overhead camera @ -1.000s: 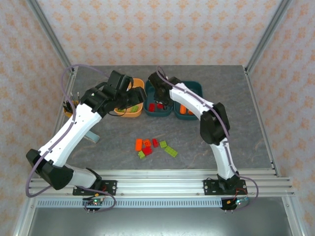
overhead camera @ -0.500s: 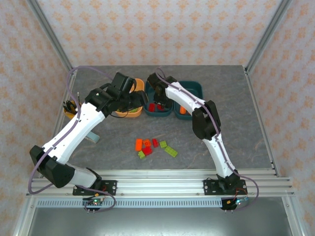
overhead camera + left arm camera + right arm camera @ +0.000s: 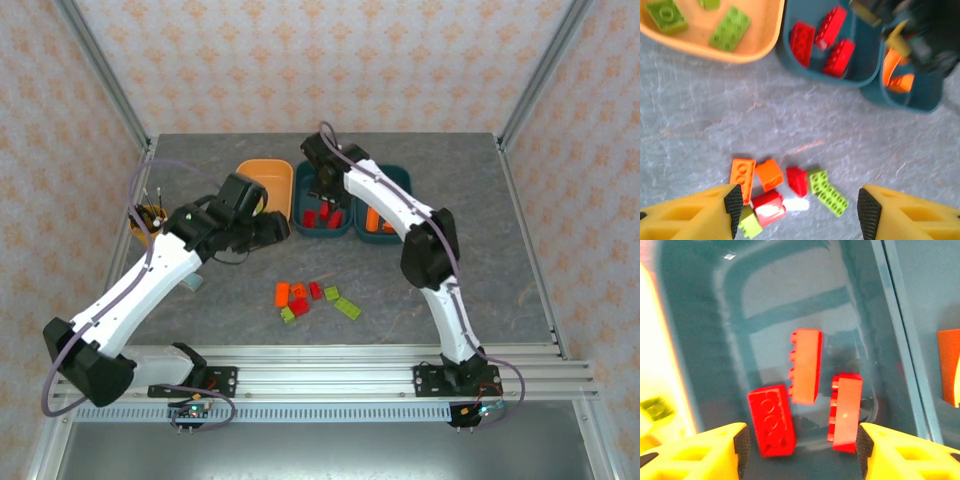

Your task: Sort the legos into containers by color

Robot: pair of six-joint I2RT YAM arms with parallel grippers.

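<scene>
Grey tabletop (image 3: 480,270) carries a loose pile (image 3: 312,299) of legos nearest the arm bases. It holds two orange, two red and three lime bricks, seven in all, packed close together. Left fingers (image 3: 733,205) are spread wide and hold nothing. In the left wrist view the pile sits between the two pads, nearer the 9 o'clock one. A red brick (image 3: 769,207) lies just beside that pad, and a long lime brick (image 3: 832,196) reaches toward 3 o'clock. From above, the pile lies at about 5 o'clock from these fingers, apart from them.

Farther back, three trays stand in a row, close side by side. Orange tray (image 3: 265,180), at the 9 o'clock end, holds three lime bricks in the left wrist view. Middle teal tray (image 3: 765,305) holds three red bricks (image 3: 806,366). Right fingers (image 3: 742,445) hover over it, wide apart and empty. One red lies just beside the 9 o'clock pad, one just beside the 3 o'clock pad, and the third is between them toward 12 o'clock. Right teal tray (image 3: 398,180), at the 3 o'clock end, holds orange bricks (image 3: 900,82); two show, and the arm hides part of the tray. Yellow cup (image 3: 148,213) stands near the tabletop's 9 o'clock edge.
</scene>
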